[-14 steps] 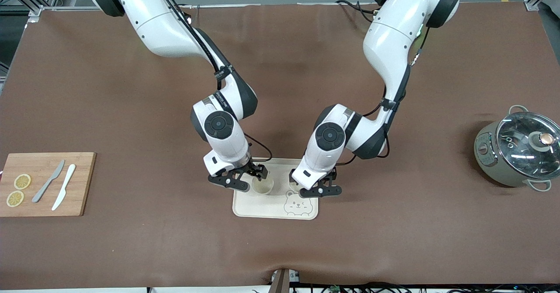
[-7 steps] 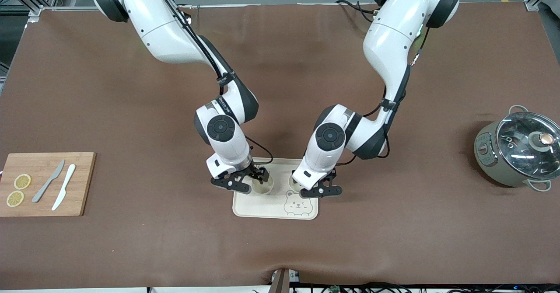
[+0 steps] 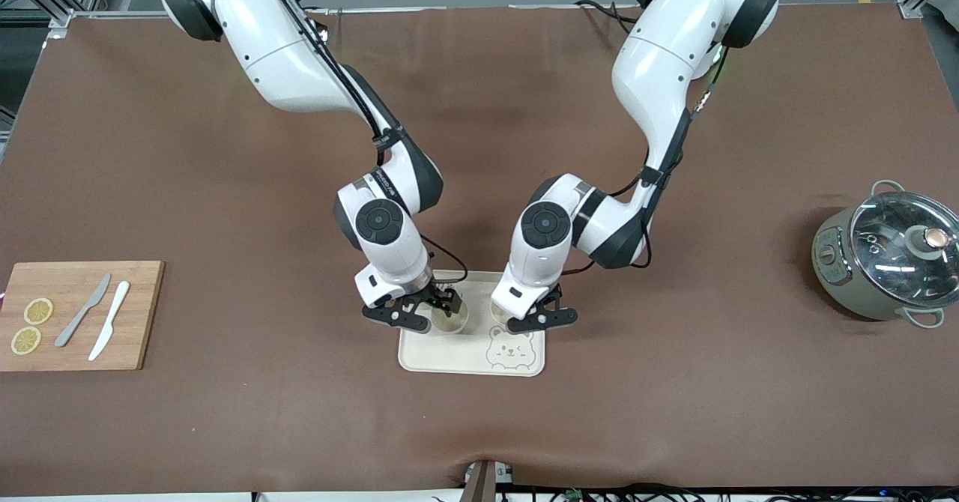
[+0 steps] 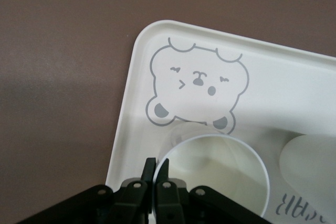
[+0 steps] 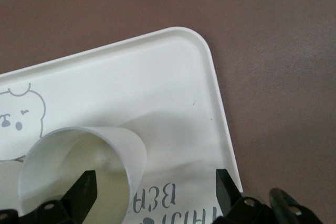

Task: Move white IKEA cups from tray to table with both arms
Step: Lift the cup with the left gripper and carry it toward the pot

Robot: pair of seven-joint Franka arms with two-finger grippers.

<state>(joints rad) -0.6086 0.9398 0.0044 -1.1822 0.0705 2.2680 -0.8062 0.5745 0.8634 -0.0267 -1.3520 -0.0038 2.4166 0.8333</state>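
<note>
Two white robot arms reach down over a cream bear-face tray (image 3: 449, 356) near the table's (image 3: 225, 150) middle. The left gripper (image 4: 156, 174) has pinched one white cup's (image 4: 220, 177) rim, the cup at the tray's three o'clock. The right gripper (image 5: 152, 187), jaws wide, straddles the other cup (image 5: 84, 166) at nine o'clock. Grasping step; next, the right closes, then both lift outward.

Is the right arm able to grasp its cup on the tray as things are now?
Probably yes. The right gripper is open, with one finger inside the cup and one outside its wall on the tray; nothing blocks it.
</note>
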